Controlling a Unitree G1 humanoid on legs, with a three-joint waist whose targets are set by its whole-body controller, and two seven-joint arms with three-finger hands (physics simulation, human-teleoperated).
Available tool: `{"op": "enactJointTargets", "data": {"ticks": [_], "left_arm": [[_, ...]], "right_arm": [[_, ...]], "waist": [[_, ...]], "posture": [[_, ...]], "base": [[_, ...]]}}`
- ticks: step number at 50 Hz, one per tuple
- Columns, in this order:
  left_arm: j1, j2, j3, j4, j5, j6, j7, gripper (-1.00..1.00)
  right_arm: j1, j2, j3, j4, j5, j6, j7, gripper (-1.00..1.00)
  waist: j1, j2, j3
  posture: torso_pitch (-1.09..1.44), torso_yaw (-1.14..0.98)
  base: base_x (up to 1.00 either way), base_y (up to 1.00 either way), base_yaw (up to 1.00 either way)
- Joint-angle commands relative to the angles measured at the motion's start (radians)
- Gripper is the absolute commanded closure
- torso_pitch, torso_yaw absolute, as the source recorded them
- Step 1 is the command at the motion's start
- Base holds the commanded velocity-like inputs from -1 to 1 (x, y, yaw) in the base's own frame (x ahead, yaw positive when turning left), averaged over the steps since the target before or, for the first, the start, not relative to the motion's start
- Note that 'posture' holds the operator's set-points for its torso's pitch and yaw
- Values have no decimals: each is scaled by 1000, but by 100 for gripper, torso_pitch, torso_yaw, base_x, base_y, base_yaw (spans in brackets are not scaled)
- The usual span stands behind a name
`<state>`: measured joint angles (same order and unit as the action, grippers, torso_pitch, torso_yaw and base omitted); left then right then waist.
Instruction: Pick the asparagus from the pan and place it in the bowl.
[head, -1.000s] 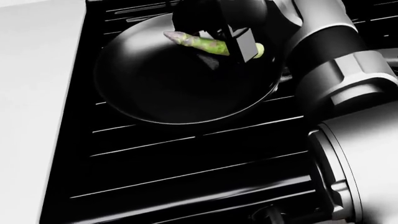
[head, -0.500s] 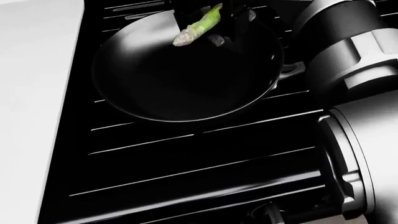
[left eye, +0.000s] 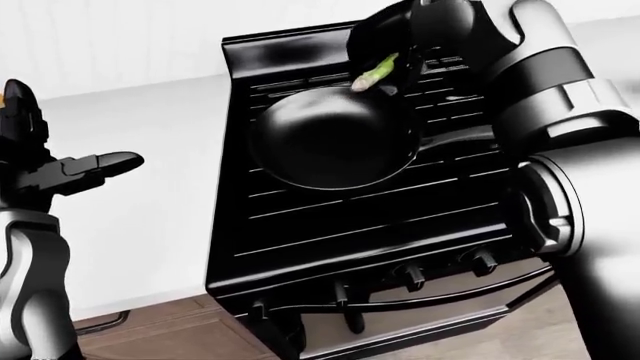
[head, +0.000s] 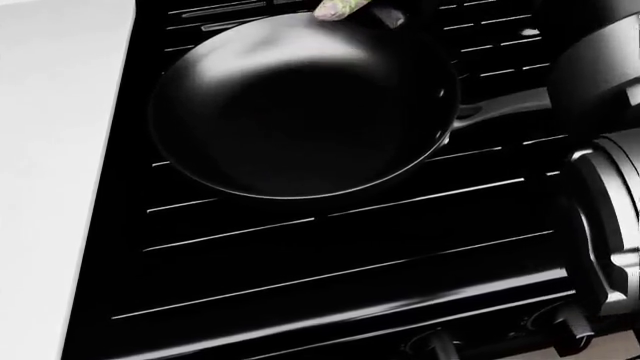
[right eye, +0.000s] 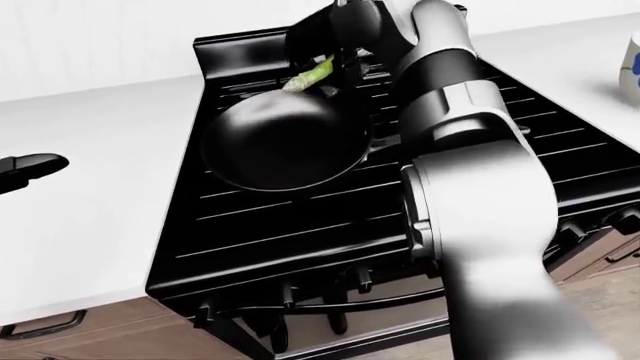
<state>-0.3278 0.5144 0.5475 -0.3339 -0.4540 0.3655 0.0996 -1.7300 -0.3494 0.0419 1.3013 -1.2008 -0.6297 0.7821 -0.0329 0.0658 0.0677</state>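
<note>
- A pale white bench (left eye: 150, 217) is seen running beside a glossy black gas stove (left eye: 330, 247) with thin grate bars and a row of knobs along its lower edge, with brown cabinet fronts below.
- A round, shallow black frying pan (left eye: 335, 139) is set on the grates, its handle pointing toward the right of the left-eye view; its inside is seen bare in the head view.
- The slim green asparagus spear (left eye: 375, 72) is held clear of the pan, above its upper rim, tip drooping down and to the left.
- The dark right hand (left eye: 405, 34) is wrapped over the spear's upper end; its fingers are closed on the stalk, though the exact contact is lost against black on black.
- The left hand (left eye: 70, 169) is held out over the bench at the left edge, fingers spread and nothing in them.
- The lift is judged done, and the carry is the step in hand.
- No bowl can be made out with certainty; only a sliver of a pale object (right eye: 631, 64) is glimpsed at the far right edge of the right-eye view, too cropped to name.
- Next, the bowl must be found, and the spear swung over it, kept gripped until above the rim, then released.
</note>
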Motion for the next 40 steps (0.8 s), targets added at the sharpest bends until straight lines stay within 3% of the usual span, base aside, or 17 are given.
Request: {"op": "enactJointTargets", "data": {"ticks": [1,19,28,29,30,34,37,39,40], "left_arm": [[-22,21,15,-30,2,-26,0,-100],[-31,35,23,-53,-7,-2,7,-100],[-33,40,27,-59,-11,5,8,-100],[-33,40,27,-59,-11,4,8,-100],[-33,40,27,-59,-11,4,8,-100],[-36,42,26,-63,-12,8,11,-100],[-35,42,26,-64,-12,7,11,-100],[-35,43,26,-61,-12,6,10,-100],[-35,43,26,-61,-12,6,10,-100]], "right_arm": [[-45,-18,-11,-35,14,-1,-15,100],[-35,-121,-33,-33,17,-44,-43,100],[-42,-135,-38,-31,24,-32,-38,100],[-41,-138,-38,-32,24,-31,-39,100],[-40,-138,-38,-31,25,-29,-39,100],[-43,-144,-40,-33,29,-30,-34,100],[-47,-147,-40,-33,30,-30,-36,100],[-46,-149,-40,-34,31,-30,-36,100],[-45,-150,-41,-34,31,-30,-37,100]], "waist": [[-1,4,-29],[0,-2,-26],[0,-2,-25],[5,-2,-47],[6,-2,-46],[13,-22,-40],[16,-57,-37],[17,-52,-41],[23,-62,-40]], "posture": [[0,0],[0,0],[0,0],[0,0],[0,0],[0,0],[0,0],[0,0],[0,0]], "base": [[0,0,0],[0,0,0],[0,0,0],[0,-7,0],[0,-8,0],[0,-9,0],[0,-9,0],[0,-9,0],[0,-10,0]]}}
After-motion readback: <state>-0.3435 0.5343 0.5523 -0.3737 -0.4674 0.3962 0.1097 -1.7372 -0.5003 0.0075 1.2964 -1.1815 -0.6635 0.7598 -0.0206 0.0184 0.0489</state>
